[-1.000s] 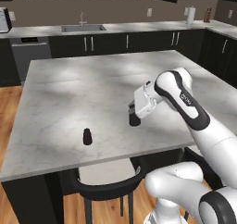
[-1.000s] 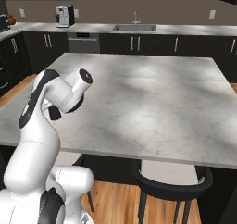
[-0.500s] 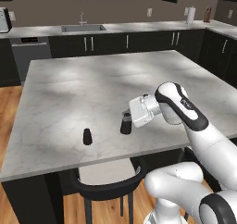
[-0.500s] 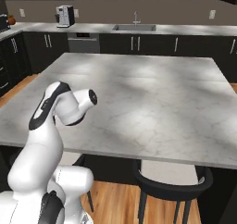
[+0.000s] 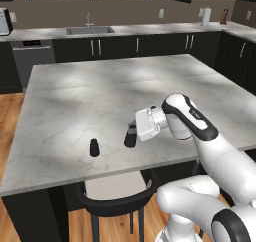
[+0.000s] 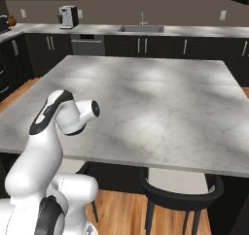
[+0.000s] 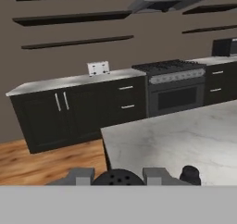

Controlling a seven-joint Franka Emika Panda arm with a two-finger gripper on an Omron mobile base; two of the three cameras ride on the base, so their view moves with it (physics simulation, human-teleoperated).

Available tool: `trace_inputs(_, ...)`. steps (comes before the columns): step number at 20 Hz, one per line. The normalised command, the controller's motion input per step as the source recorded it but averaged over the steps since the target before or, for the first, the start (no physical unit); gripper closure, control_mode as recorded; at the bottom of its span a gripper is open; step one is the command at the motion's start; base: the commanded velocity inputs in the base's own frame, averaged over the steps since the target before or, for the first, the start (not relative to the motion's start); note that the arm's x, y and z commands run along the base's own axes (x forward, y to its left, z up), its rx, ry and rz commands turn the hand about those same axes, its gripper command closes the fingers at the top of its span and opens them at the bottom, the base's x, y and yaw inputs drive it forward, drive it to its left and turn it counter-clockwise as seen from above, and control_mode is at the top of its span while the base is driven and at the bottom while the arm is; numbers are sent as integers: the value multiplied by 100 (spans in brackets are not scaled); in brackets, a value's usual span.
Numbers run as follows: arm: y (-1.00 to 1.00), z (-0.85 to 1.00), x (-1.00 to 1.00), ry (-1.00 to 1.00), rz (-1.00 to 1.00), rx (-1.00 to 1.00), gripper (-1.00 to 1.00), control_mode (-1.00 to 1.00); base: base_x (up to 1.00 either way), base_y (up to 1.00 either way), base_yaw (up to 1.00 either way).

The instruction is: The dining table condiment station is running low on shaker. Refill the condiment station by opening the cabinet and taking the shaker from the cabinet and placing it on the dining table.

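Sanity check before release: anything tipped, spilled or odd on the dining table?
Nothing stands out. The gripper holds a dark shaker upright, low on the dining table near its front edge. A second dark shaker stands upright beside it, apart. No spill or damage shows on the marble.

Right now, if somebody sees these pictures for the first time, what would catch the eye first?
Probably the white arm reaching over the dining table, its gripper shut on a small dark shaker near the table's front edge. A second dark shaker stands alone just to its left in the left base view. A black chair is tucked under that edge.
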Motion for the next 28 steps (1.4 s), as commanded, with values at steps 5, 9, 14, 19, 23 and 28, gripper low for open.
trace_inputs(5,1,-15,37,0,0,0,100,-100,0,0,0)
trace_inputs(9,0,-33,35,0,0,-6,100,-100,0,0,0)
trace_inputs(14,0,-36,30,0,0,-11,100,-100,0,0,0)
trace_inputs(19,4,-19,30,0,0,-2,100,-100,0,0,0)
trace_inputs(23,16,-14,35,0,0,0,100,-100,0,0,0)
trace_inputs(28,21,-21,30,0,0,0,100,-100,0,0,0)
